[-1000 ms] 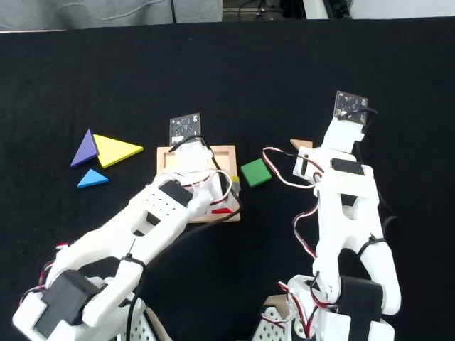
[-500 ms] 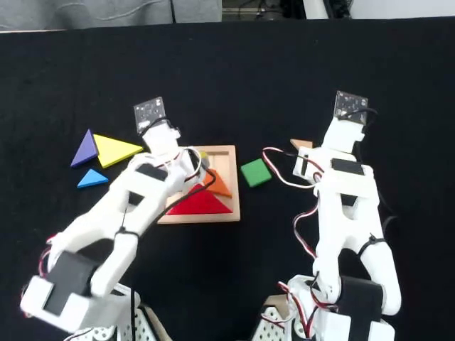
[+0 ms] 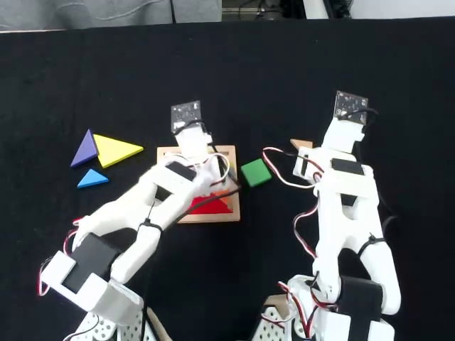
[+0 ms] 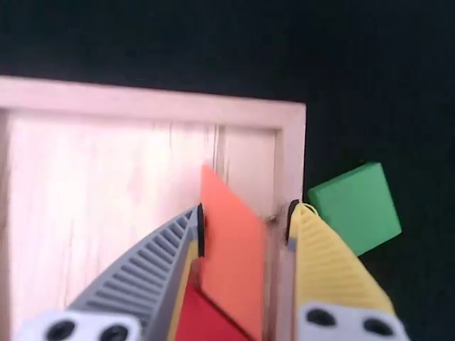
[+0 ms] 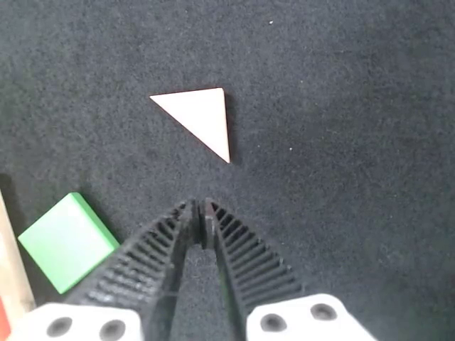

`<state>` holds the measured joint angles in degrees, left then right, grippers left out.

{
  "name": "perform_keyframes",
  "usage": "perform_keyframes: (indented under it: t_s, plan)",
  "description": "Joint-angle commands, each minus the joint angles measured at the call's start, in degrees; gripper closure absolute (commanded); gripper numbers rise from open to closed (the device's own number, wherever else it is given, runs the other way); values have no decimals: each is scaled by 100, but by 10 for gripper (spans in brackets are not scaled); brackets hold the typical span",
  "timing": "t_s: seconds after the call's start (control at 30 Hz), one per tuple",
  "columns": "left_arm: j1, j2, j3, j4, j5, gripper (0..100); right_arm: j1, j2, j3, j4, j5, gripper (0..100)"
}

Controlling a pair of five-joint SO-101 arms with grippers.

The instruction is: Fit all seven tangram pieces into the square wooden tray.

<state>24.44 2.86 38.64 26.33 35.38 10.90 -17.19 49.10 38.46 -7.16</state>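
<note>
Tray (image 4: pixel 142 106) holds the red piece (image 3: pixel 210 206) and orange piece (image 4: pixel 231 263) — five remain on the bench (image 3: pixel 284 71); left gripper (image 4: pixel 245 213) parted astride the orange piece, right gripper (image 5: pixel 199 209) closed, empty.

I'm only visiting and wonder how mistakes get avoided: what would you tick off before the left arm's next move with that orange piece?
1. Orange piece between the fingers of the left claw: ok.
2. Orange piece flat in the tray: cannot tell.
3. Both fingers inside the tray: not ok; the yellow finger sits at the wall beside the green square.
4. Right claw out of the way: ok; shut, empty, over the cloth by the pale triangle.
5. All pieces in: not ok; green square, pale triangle, purple triangle, yellow triangle, blue triangle lie outside.
</note>
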Motion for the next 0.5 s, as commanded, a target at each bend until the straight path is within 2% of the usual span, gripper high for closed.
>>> perform_keyframes:
  t_s: [0.0, 0.23, 0.47]
  plan:
    - [171, -53, -347, 334, 0, 787, -88, -242, -453, -105, -26, 984]
    - [233, -615, -374, 949, 0, 787, -88, -251, -453, -105, -26, 984]
    - [163, -1371, -374, 914, 0, 787, -88, -233, -453, -105, -26, 985]
